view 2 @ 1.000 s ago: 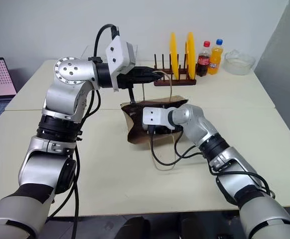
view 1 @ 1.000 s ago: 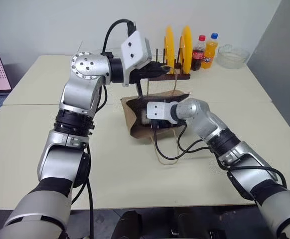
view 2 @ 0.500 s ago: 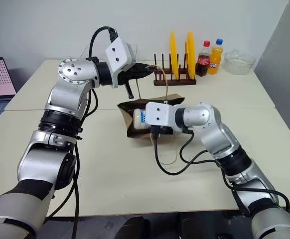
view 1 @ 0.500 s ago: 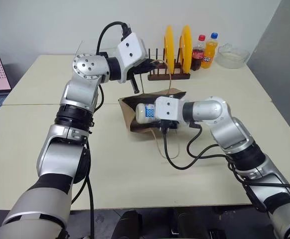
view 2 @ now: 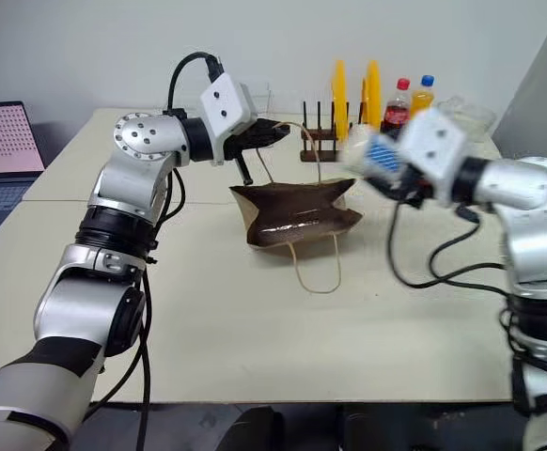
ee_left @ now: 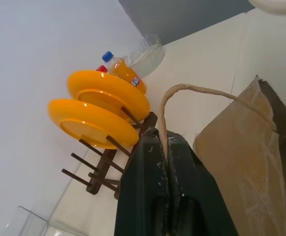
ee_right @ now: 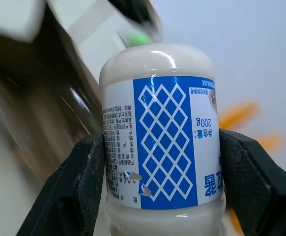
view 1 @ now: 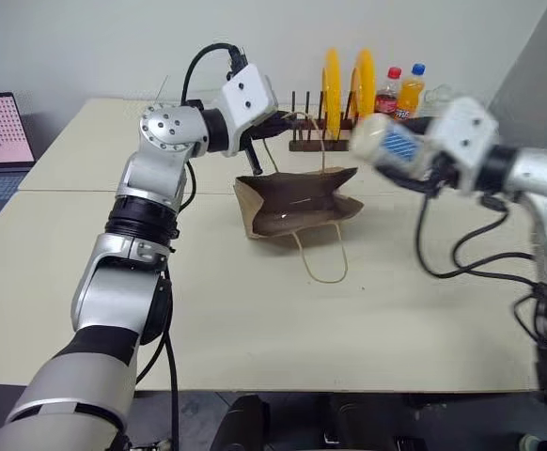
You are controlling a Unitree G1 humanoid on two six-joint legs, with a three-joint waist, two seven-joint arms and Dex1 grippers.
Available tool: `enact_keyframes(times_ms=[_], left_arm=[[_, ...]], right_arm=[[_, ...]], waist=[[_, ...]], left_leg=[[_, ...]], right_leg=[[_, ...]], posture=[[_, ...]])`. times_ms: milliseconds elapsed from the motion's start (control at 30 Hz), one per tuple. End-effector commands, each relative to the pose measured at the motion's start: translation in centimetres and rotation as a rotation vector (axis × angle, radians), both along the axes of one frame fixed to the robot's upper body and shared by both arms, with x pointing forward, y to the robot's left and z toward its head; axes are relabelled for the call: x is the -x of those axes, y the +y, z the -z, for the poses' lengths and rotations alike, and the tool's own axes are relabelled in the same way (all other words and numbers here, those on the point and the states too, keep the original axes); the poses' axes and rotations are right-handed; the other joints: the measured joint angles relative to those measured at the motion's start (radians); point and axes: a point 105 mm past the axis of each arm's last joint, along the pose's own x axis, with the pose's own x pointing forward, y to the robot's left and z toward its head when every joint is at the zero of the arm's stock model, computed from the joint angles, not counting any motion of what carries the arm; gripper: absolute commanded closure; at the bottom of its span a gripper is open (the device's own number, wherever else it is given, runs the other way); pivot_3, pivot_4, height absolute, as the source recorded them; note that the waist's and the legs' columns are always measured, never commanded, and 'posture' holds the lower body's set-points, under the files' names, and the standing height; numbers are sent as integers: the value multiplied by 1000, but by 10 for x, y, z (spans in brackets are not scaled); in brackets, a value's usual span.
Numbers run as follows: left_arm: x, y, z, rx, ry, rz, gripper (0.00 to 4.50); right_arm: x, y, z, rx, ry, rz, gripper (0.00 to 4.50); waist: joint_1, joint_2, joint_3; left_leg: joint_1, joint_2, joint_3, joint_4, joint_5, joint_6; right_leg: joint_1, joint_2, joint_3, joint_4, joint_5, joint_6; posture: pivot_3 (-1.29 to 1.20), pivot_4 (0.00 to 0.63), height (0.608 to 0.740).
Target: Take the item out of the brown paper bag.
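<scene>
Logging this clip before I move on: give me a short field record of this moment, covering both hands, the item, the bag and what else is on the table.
left hand: shut on the bag's loop handle, holding it up
right hand: shut on the item, held in the air to the right of the bag
item: small whitish bottle with a blue diamond-pattern label, out of the bag
brown paper bag: on the table, second handle lying loose in front
behind the bag: wooden rack with two yellow plates, two drink bottles
task state: item appears removed
</scene>
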Motion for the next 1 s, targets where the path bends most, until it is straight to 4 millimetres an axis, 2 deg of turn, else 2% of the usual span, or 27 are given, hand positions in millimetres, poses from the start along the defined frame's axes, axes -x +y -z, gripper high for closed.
enact_keyframes(times_ms=[33, 267, 467, 733, 767, 833, 900, 1000], left_arm=[[4, -6, -17, 23, -56, 18, 4500], [6, -13, -16, 20, -53, 44, 4500], [7, -13, -17, 17, -55, 49, 4500], [8, -14, -16, 14, -54, 59, 4500], [8, -14, -16, 13, -54, 60, 4500], [8, -15, -16, 13, -53, 62, 4500], [8, -15, -16, 13, -53, 63, 4500], [8, -16, -16, 13, -51, 66, 4500]], right_arm=[[-4, -20, 11, 47, -3, 55, 1482], [-35, -33, 67, 101, 144, 139, 1482], [-46, -42, 107, 139, 297, 151, 1482], [-51, -45, 118, 126, 339, 152, 1482], [-51, -45, 119, 126, 346, 147, 743], [-50, -45, 120, 133, 355, 139, 47], [-49, -45, 121, 141, 358, 134, 14], [-49, -45, 109, 120, 331, 133, 14]], waist=[[-2, 0, 0], [-25, 1, 1], [-25, 2, 1], [-24, 2, 1], [-24, 2, 1], [-24, 2, 1], [-24, 2, 1], [-24, 2, 1]], left_leg=[[0, 0, 1, 0, 0, 0], [2, 2, 4, 0, 0, 0], [2, 2, 5, 0, 0, 0], [1, 2, 6, 0, 0, 0], [1, 2, 6, 0, 0, 0], [1, 2, 6, 0, 0, 0], [1, 2, 6, 0, 0, 0], [1, 2, 6, 0, 0, 0]], right_leg=[[0, 0, 0, 0, 0, 0], [-1, 1, 2, 3, 0, 0], [-1, 1, 3, 2, 0, 0], [-1, 0, 2, 2, 0, 0], [-1, 0, 2, 2, 0, 0], [-1, 1, 2, 2, 0, 0], [-1, 0, 2, 2, 0, 0], [-1, 1, 3, 2, 0, 0]], posture=[[0, 150, 740], [0, 150, 740], [0, 150, 740], [0, 150, 740], [0, 150, 740], [0, 150, 740], [0, 150, 740], [0, 150, 740]])
